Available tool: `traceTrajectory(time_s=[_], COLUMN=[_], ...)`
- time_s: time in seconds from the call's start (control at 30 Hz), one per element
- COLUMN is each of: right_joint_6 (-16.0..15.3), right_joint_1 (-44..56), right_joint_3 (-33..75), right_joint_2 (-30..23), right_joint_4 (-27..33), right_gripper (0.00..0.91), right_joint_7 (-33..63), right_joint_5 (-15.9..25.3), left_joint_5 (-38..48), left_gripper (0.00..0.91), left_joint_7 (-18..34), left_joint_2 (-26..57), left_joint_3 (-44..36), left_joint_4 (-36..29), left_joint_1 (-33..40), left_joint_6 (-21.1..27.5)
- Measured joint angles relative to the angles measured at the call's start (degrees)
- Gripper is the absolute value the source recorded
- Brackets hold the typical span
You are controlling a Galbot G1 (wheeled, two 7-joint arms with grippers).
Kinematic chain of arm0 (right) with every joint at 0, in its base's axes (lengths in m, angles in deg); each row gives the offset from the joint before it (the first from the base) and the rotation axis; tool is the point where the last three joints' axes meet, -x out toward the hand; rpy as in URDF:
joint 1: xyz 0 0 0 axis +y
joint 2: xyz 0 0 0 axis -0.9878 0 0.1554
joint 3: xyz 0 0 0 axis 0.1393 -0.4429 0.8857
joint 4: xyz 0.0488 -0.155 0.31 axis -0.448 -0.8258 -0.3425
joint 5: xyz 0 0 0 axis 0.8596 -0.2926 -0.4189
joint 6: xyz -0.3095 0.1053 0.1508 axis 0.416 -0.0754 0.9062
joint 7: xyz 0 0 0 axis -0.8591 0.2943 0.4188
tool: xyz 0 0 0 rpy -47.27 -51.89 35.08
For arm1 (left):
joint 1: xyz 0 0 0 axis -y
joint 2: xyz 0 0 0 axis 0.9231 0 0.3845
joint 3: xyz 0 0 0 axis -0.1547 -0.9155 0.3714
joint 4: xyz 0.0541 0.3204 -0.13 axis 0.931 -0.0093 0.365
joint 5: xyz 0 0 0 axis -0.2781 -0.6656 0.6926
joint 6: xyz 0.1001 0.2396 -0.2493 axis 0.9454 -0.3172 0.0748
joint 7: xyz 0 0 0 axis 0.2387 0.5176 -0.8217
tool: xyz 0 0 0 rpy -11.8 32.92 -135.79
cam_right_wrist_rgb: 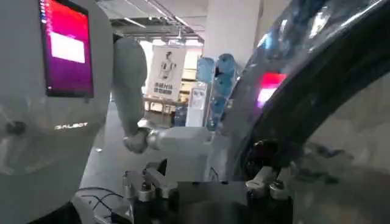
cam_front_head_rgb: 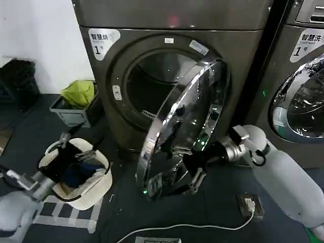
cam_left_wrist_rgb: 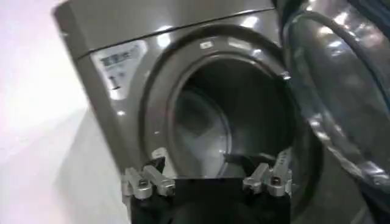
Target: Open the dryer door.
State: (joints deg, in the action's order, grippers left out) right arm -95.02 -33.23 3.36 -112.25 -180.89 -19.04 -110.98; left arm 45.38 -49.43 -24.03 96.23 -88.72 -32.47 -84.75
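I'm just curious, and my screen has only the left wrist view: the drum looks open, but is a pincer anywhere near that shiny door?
Observer: Yes. The right pincer sits open at the lower outer side of the dryer door, which stands swung out.
Operator: And the arm carrying my camera?
Observer: The left pincer hovers open above a white basket on the floor, left of the dryer.

Smooth light-grey shells on both forearms, silver metal wrist joints, black left claw [cam_front_head_rgb: 76, 147] and black right claw [cam_front_head_rgb: 190, 177] with silver screw-studded fingers [cam_left_wrist_rgb: 143, 182]; green indicator lights at frame centre.
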Motion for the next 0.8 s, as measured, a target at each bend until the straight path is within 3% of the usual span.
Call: traceTrajectory(time_s=[0.27,0.53,0.8], right_joint_6=[-0.01,0.93,2.65], right_joint_1=[6.98,18.84,33.94], right_joint_3=[11.51,27.18,44.44], right_joint_2=[2.03,6.4,5.51], right_joint_4=[1.88,0.13,-2.35], right_gripper=[0.907,0.907,0.907], right_joint_7=[-0.15,-1.0,-0.79], right_joint_5=[-0.34,-2.52,-3.03], left_joint_5=[-0.04,0.07,0.07], left_gripper=[0.907,0.907,0.907], left_joint_7=[-2.91,-3.89,-4.04], left_joint_2=[1.75,0.69,-1.62], left_joint_3=[-7.61,-15.48,-21.85], left_joint_4=[1.25,3.38,3.89], left_joint_1=[5.36,11.64,16.43], left_joint_6=[-1.04,-1.3,-2.2])
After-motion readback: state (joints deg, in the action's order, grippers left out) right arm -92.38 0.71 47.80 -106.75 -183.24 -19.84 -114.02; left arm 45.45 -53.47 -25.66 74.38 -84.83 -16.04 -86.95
